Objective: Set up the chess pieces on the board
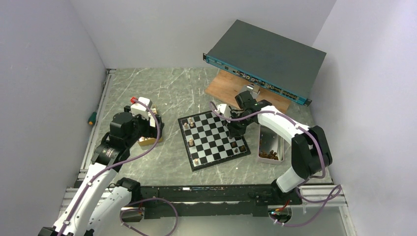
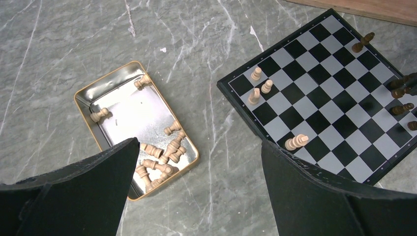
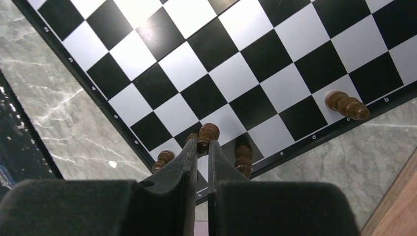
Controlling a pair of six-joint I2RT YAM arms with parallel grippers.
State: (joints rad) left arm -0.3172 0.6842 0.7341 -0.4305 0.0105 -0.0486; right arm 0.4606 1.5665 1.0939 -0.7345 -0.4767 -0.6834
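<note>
The board [image 1: 212,133] lies flat on the grey marbled surface [image 1: 162,88], a little turned, between my two arms. Only a few chess pieces [image 2: 266,86] are on it. Three light ones stand close together near the corner on my left side, and two more light pieces are further along the same edge. The dark ones are at the opposite edge, on my right side. There my right gripper [image 3: 200,146] is closed on a dark piece [image 3: 208,132], and the head of the piece shows above the fingers. I cannot tell if this piece touches the board. Three other dark pieces stand near the fingers, and a fifth is apart in the same border row.

My left gripper [image 2: 199,145] is wide open and holds nothing. It hangs beside the board, partly over a gold-rimmed tin [image 2: 118,105] where many light pieces lie on their sides. To the right of the board a pale tray [image 1: 270,137] holds more dark pieces. Behind the board a wooden plank [image 1: 219,86] carries a flat black device [image 1: 268,51].
</note>
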